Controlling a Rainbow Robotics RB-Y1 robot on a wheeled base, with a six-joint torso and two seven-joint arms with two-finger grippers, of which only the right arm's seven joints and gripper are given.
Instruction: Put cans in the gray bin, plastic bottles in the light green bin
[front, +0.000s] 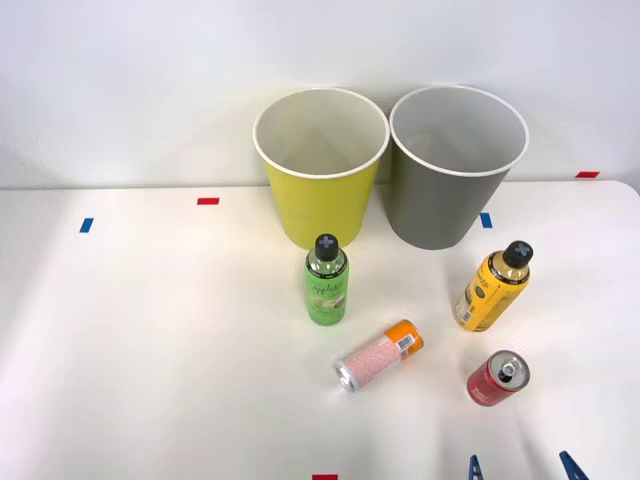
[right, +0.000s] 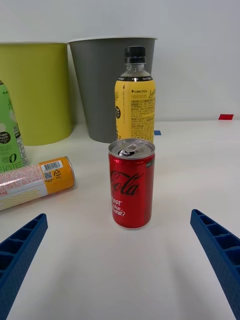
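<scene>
Red can (right: 131, 183), upright on tabletop (right: 120, 270), centred ahead of our wide-open hand (right: 120, 260): we close low around its body, then carry to gray bin (front: 458, 170).

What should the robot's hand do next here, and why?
Probably move the open right gripper straight forward until its fingers straddle the red can, then close. The can stands upright, centred between the blue fingers, nothing touches it, and both bins look empty, so sorting hasn't started.
</scene>
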